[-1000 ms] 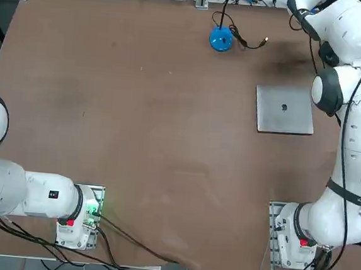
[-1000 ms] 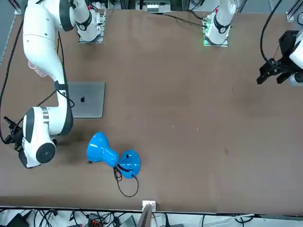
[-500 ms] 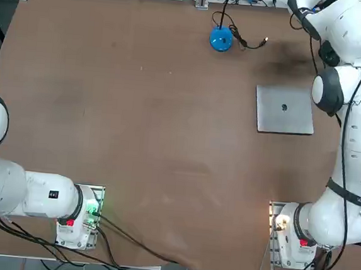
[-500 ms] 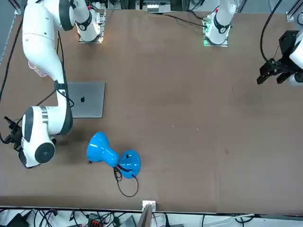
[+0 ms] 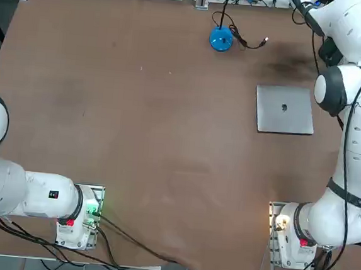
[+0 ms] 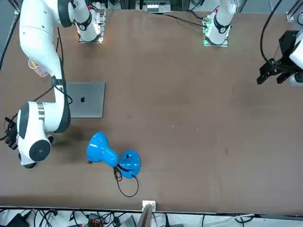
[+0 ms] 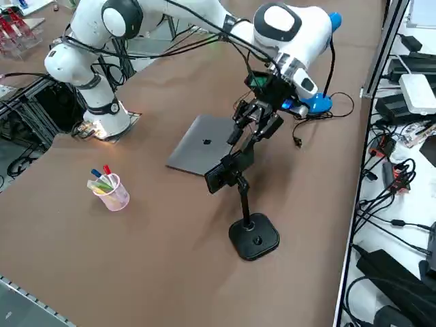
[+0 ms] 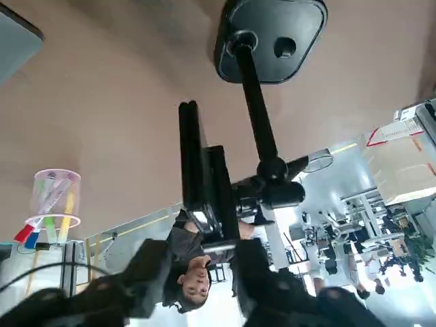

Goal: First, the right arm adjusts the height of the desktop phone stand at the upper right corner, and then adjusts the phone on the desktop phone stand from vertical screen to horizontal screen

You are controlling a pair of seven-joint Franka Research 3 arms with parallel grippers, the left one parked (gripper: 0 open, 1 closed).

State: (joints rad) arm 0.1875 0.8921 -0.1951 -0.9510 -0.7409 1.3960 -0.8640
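- Right arm is being held over the far right corner of the table. Its gripper is being poised just above the phone, with the fingers being kept spread on either side of the phone's clamped end. No firm pinch is being shown.
- Stand is being carried on 1 small base with 1 slim pole. Judgement: if the phone is being turned with a sideways push, the stand is likely being tipped or dragged, since nothing is bracing the base.
- Phone is being held high in the stand's clamp. Upright or level cannot be told. Judgement: with spread fingers closing off-centre, the phone risks being levered out of the clamp or being slipped instead of rotated.
- Surroundings: 1 closed silver laptop is lying just behind the stand, and it is being put at risk should the stand fall that way.
- 1 blue lamp base with a loose cable is being left further back, apart.
- 1 clear cup of pens is standing well apart.
- Nothing is being seen blocking the approach.
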